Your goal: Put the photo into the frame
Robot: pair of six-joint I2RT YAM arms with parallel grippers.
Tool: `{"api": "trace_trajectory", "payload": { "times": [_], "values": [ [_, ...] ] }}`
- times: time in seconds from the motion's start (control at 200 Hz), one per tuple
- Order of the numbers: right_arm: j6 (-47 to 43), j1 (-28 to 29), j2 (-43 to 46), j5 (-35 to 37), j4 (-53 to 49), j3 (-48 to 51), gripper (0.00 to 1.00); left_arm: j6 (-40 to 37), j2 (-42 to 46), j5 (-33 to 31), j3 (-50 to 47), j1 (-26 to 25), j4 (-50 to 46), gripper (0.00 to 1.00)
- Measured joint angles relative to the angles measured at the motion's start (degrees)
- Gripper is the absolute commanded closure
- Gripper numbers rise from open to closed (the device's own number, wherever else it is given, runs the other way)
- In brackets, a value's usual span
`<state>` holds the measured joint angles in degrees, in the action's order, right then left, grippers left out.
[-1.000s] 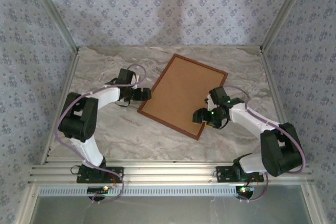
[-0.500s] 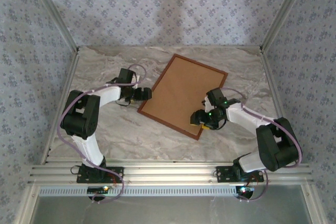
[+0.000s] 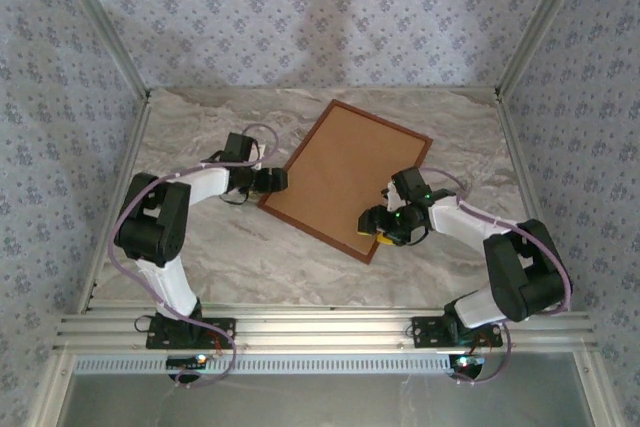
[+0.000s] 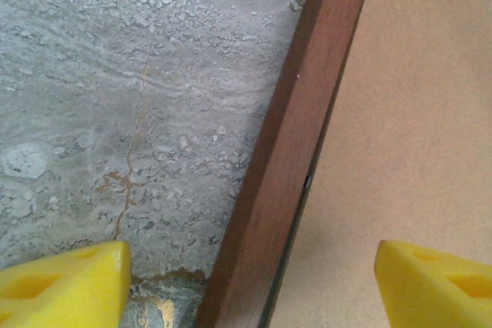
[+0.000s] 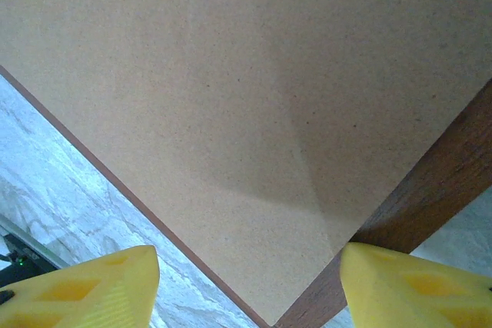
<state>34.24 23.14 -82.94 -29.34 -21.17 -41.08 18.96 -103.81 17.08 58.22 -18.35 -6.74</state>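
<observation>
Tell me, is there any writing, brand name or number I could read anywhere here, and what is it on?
None: no text can be read here.
The brown backing board in the frame is plain.
The marble table shows veins, the wallpaper a small flower pattern.
The left hand and right hand have unmarked yellow fingers.

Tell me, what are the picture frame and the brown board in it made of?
The frame looks like wood: reddish-brown, smooth, with faint grain streaks. The backing board looks like matte pressed fibreboard, maybe stiff cardboard: flat tan, finely speckled, no grain.
</observation>
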Motion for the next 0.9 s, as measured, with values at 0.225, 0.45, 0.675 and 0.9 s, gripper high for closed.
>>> {"api": "trace_trajectory", "payload": {
  "times": [0.225,0.45,0.675,0.9],
  "values": [
    [1.64,0.00,-0.66,-1.16,2.34,0.15,0.35,0.72,1.01,2.10,-3.06,-1.22,5.01,0.22],
    [3.23,-0.17,-0.57,-0.48,2.38,0.66,0.38,1.20,2.67,1.99,-6.73,-2.14,9.55,0.25],
    [3.19,1.49,0.50,6.32,-3.50,-0.74,0.39,2.62,6.27,1.77,-10.84,-3.85,9.81,0.26],
    [-0.96,2.82,0.50,12.13,-9.57,-3.17,0.38,3.69,8.63,-0.11,-11.76,-6.05,5.44,0.22]
  ]
}}
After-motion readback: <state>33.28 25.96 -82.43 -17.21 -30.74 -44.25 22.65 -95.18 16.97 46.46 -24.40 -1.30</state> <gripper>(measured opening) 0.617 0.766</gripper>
